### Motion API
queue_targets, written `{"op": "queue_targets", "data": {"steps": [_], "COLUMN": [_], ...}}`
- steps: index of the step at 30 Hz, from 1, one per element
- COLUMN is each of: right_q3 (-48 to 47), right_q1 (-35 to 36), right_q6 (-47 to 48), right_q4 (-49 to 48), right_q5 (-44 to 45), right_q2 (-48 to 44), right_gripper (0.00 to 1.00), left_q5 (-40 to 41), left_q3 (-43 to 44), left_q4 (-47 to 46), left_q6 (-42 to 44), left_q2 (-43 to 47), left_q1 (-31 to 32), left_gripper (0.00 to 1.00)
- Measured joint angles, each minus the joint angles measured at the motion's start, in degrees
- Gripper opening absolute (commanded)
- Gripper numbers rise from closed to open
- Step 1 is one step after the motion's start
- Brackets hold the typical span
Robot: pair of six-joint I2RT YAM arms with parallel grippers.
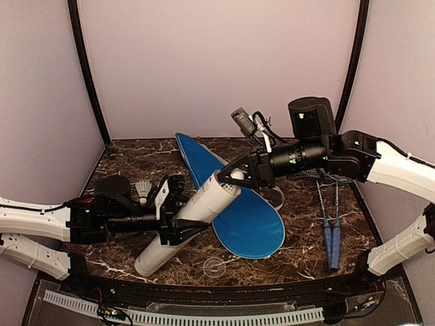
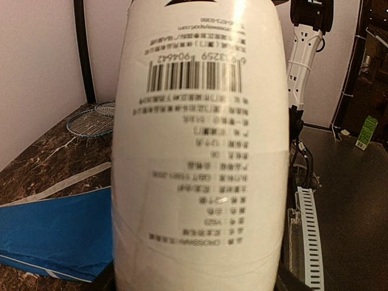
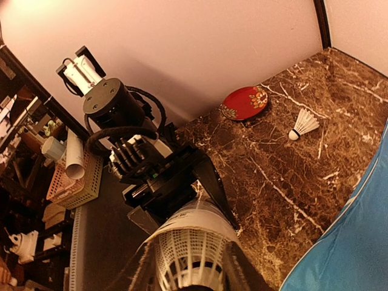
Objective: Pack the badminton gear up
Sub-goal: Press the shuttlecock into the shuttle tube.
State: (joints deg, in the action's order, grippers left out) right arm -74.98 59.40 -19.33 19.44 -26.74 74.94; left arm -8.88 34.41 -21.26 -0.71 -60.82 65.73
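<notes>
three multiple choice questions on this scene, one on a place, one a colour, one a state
1. Where do the rackets lie? A on the table's right side B on the floor C against the back wall
2. What colour is the cover? A red B blue C green
3. How is the tube? A flat, untouched B tilted in the left gripper C upright alone
Answers: 1 A, both lie near the right edge; 2 B, blue in the top view; 3 B, jaws clamp its middle as it slants.
</notes>
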Motion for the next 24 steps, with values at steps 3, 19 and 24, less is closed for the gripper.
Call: {"op": "queue_targets", "data": {"steps": [3, 19, 24], "right_q3": [0.0, 6.6, 10.9], "right_q1": [0.1, -3.9, -4.1], "right_q6": [-0.5, -6.4, -9.4], "right_q4": [0.4, -2.1, -4.9], "right_q5": [1.1, 4.7, 4.3], "right_q2": [-0.7, -10.5, -12.3], "right_gripper": [0.64, 0.47, 0.43], "left_q5": [0.2, 1.2, 1.9], "left_q3": [0.0, -0.6, -0.7], "left_q4": [-0.2, -1.9, -2.3], "left_q6": [-0.3, -1.0, -1.4], "left_q2": [0.0, 0.0, 0.0], "left_q1": [-0.1, -0.1, -0.1], "left_gripper": [0.63, 0.63, 0.63]}}
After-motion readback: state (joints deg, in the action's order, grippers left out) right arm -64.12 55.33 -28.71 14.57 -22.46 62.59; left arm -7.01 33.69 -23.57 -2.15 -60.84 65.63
